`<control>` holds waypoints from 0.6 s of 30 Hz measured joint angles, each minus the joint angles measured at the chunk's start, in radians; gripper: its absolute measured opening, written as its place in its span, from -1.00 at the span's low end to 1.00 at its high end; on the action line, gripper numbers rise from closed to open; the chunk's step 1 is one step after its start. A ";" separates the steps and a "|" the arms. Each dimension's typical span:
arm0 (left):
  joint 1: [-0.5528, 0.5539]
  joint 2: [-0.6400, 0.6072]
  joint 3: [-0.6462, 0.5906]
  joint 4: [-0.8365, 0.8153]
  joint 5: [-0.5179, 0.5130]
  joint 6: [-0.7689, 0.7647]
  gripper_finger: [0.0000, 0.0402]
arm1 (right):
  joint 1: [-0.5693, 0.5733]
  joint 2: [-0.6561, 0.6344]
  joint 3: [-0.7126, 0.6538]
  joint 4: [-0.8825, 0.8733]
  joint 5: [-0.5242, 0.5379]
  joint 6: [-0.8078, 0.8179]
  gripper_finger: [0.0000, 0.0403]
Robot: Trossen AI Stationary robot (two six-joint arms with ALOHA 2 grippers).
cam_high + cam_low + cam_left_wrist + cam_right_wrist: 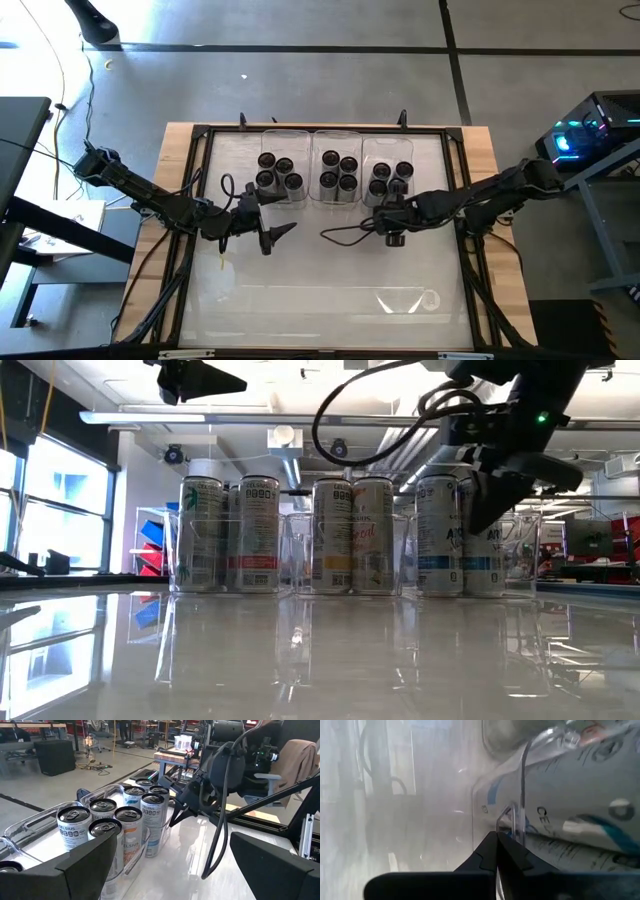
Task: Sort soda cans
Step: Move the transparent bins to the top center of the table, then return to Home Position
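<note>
- Over the surface's (300, 310) left half, the left pincer (277, 236) hangs spread wide, holding nothing; best kept clear.
- Across the back, soda cans (278, 173) stand grouped in three clear bins (337, 137).
- By the rightmost bin, the right pincer (496, 851) is pinched together and empty; I'd back it off slowly.

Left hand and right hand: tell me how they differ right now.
The left hand has its fingers spread wide, while the right hand has its fingers pressed together. The left hand hangs over the bare table, apart from the bins. The right hand is close against the wall of the right clear bin, beside its soda cans. Neither hand holds a can.
</note>
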 joint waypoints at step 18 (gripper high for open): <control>0.000 -0.018 0.000 -0.043 -0.025 0.003 0.91 | 0.111 -0.119 0.048 -0.032 -0.048 0.125 -1.00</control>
